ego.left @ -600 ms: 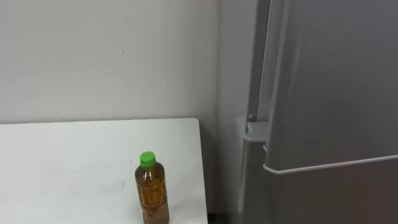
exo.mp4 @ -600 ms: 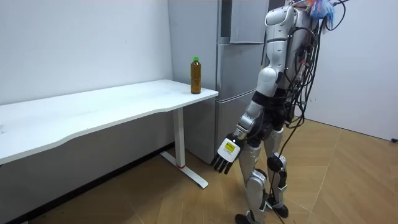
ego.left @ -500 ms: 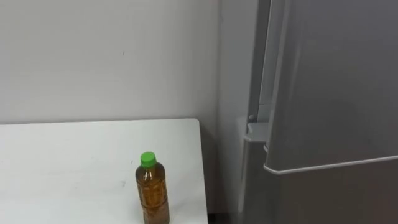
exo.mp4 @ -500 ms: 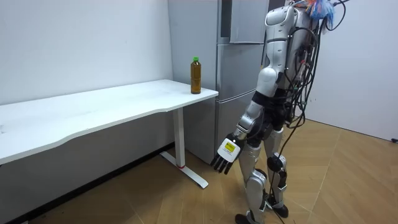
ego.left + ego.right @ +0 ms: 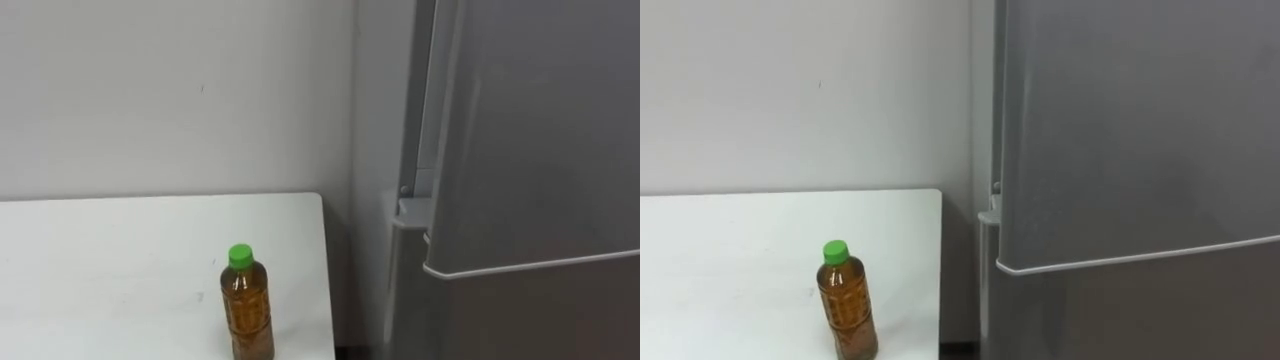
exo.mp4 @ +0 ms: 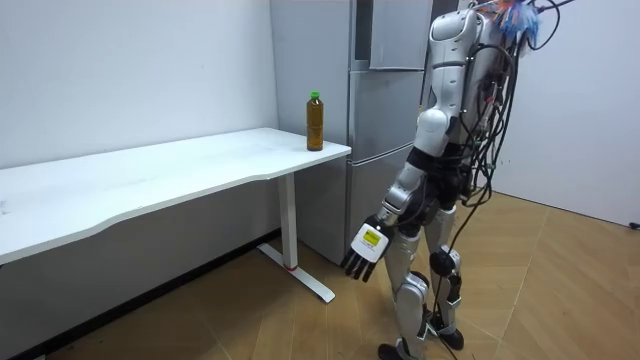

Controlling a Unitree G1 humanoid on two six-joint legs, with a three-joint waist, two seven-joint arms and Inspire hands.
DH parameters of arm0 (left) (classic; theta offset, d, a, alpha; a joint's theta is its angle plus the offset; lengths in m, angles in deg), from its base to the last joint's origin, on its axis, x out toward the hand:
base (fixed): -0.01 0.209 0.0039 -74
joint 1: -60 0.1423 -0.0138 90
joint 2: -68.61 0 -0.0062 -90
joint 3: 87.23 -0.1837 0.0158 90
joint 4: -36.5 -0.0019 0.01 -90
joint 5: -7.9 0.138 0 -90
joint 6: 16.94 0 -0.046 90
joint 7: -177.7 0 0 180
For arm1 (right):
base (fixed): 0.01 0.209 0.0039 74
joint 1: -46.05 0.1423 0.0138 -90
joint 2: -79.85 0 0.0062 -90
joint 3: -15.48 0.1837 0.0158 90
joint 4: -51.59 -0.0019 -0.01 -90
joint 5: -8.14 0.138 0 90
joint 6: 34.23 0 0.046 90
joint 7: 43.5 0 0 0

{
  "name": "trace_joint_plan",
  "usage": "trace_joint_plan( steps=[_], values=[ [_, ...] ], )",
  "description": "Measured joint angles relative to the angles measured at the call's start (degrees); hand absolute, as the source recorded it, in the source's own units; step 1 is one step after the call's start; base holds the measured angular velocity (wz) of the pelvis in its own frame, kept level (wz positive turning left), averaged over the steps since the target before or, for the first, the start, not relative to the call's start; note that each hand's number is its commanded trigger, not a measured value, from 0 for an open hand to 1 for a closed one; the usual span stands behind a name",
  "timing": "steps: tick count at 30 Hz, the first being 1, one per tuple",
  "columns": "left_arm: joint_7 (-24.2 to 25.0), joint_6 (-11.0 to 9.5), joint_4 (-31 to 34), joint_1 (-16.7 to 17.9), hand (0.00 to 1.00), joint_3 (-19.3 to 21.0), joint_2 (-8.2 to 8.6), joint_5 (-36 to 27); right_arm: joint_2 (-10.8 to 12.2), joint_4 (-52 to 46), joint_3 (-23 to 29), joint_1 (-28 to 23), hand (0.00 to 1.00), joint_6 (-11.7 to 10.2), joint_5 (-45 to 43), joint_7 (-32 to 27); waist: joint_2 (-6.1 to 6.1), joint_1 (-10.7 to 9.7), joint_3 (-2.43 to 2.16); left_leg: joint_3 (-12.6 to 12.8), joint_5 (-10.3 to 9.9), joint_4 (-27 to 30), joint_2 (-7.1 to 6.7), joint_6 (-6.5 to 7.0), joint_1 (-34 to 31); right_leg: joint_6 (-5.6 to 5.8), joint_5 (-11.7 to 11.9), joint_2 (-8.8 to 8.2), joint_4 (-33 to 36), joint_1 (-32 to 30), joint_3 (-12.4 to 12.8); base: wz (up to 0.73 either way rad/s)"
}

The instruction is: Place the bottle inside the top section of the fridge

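Observation:
A bottle (image 5: pixel 245 305) of amber drink with a green cap stands upright near the right end of the white table (image 5: pixel 120 260), close to its front edge. In the room view the bottle (image 6: pixel 315 121) is at the table corner beside the grey fridge (image 6: pixel 385 90). The fridge's upper door (image 5: pixel 530 150) is closed, with its lower edge running across the right of the eye views. I stand upright in front of the fridge, a step from the table. My left hand (image 6: pixel 365 248) hangs by my thigh, fingers relaxed and empty, well below and away from the bottle.
A plain grey wall (image 5: pixel 170 90) rises behind the table. A narrow gap (image 5: pixel 340 250) separates the table's right end from the fridge's side. In the room view there is wooden floor (image 6: pixel 560 290) around me and the table's white leg (image 6: pixel 290 225).
The eye view has shifted very slightly, so the camera moved a little. The bottle, the fridge door and my left hand stay where they were.

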Motion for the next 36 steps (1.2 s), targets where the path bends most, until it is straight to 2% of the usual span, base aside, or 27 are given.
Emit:
trace_joint_plan(
  steps=[6, 7, 10, 11, 14, 16, 18, 22, 25, 29, 32, 34, 36],
  values=[
    [-3.0, 1.4, 0.1, 0.1, 0.0, 2.1, -0.18, 0.0, -0.2, 0.3, 0.5, 0.1, 0.0, 1.2, 1.8, 0.2, 0.47, 0.1, -0.13, -0.2, 0.0, 0.0, 0.03, -0.02, 0.4, 0.0, 0.0, 0.01, 0.0, 0.3, 0.0, 0.0],
    [-3.8, 1.6, 0.4, 0.1, 0.0, 3.0, -0.32, -0.2, -0.2, 0.3, 0.7, 0.1, 0.0, 1.3, 1.9, 0.3, 0.67, 0.1, -0.21, -0.4, 0.0, 0.0, 0.04, -0.02, 0.4, 0.0, 0.0, 0.0, 0.0, 0.4, -0.2, 0.04],
    [-4.8, 1.9, 3.4, 0.0, 0.0, 8.7, -0.66, -0.2, -0.3, 0.5, 3.3, 0.1, 0.0, 1.8, 1.0, 1.3, 0.83, 0.2, -0.08, -0.6, 0.0, -0.1, 0.03, -0.05, 0.9, 0.0, 0.0, 0.02, 0.0, 1.0, -0.2, 0.05],
    [-5.3, 1.9, 4.4, 0.0, 0.0, 9.3, -0.76, -0.3, -0.3, 0.5, 3.6, 0.1, 0.0, 1.9, 0.9, 1.6, 0.86, 0.2, -0.05, -0.6, 0.0, -0.1, 0.02, -0.05, 0.9, 0.0, 0.0, 0.02, 0.0, 1.0, -0.2, 0.0],
    [-6.4, 1.9, 9.0, -0.2, 0.0, 10.8, -1.57, -1.1, -0.7, 0.5, 5.1, -0.1, 0.0, 2.0, 0.9, 2.9, 1.49, 0.1, -0.07, -0.5, 0.0, 0.1, -0.03, -0.01, 0.9, 0.0, 0.0, -0.02, 0.0, 1.1, -0.2, 0.0],
    [-7.7, 2.0, 11.8, -1.6, 0.0, 13.0, -1.78, -1.3, -0.9, 0.5, 6.8, -0.1, 0.0, 2.5, 0.3, 3.0, 2.29, 0.2, -0.07, -0.5, 0.0, 0.1, -0.06, 0.0, 0.8, -0.02, 0.0, -0.06, 0.0, 1.0, -0.2, 0.0],
    [-8.9, 1.9, 11.9, -2.8, 0.0, 13.3, -2.24, -2.6, -1.6, 0.4, 6.8, -0.1, 0.0, 2.5, 0.3, 3.0, 2.8, 0.1, 0.02, -0.5, 0.0, 0.1, -0.09, 0.0, 0.8, -0.02, 0.0, -0.09, 0.0, 0.9, -0.2, 0.0],
    [-10.3, 1.9, 12.7, -4.6, 0.0, 13.8, -2.36, -7.0, -2.0, 0.3, 8.4, -0.2, 0.0, 2.5, -0.2, 2.6, 3.78, 0.1, -0.16, -0.4, 0.0, 0.0, -0.01, -0.01, 0.8, -0.01, 0.0, -0.01, 0.0, 0.7, -0.3, 0.0],
    [-12.4, 1.7, 16.9, -4.8, 0.0, 14.7, -2.4, -10.2, -2.0, -0.9, 8.3, -0.5, 0.0, 2.4, -0.8, 2.0, 3.68, 0.4, -0.19, -0.2, 0.0, 0.0, 0.06, -0.07, 0.7, -0.01, 0.0, 0.05, 0.0, 0.3, -0.2, -0.01],
    [-15.0, 1.2, 22.5, -5.1, 0.0, 15.3, -3.17, -10.4, -2.0, -1.1, 8.3, -1.0, 0.0, 1.9, -0.9, 1.2, 3.28, 0.5, -0.43, -0.4, 0.0, -0.1, 0.02, -0.07, 0.7, -0.01, 0.0, -0.01, 0.0, 0.3, -0.3, 0.0],
    [-17.1, 1.0, 30.4, -5.0, 0.0, 16.4, -3.64, -11.5, -1.9, -2.1, 8.4, -1.9, 0.0, 1.6, -0.9, 0.4, 2.71, 0.9, -0.34, -0.4, 0.0, -0.1, 0.02, -0.06, 0.7, -0.01, 0.0, 0.01, 0.0, 0.3, -0.2, 0.0],
    [-18.8, -0.5, 35.3, -5.3, 0.0, 16.8, -4.32, -15.3, -1.8, -2.6, 8.4, -2.7, 0.0, 1.6, -0.9, 0.1, 2.38, 1.0, -0.36, -0.5, 0.0, -0.1, -0.01, -0.06, 0.8, -0.01, 0.0, 0.01, 0.0, 0.4, 0.0, 0.0],
    [-19.7, -1.1, 37.3, -6.2, 0.0, 17.2, -4.76, -16.9, -1.6, -2.6, 8.4, -2.9, 0.0, 1.3, -1.0, 0.2, 2.18, 0.9, -0.47, -0.5, 0.0, -0.1, -0.04, -0.06, 0.9, -0.02, 0.0, -0.01, 0.0, 0.6, 0.0, 0.0]
  ],
)
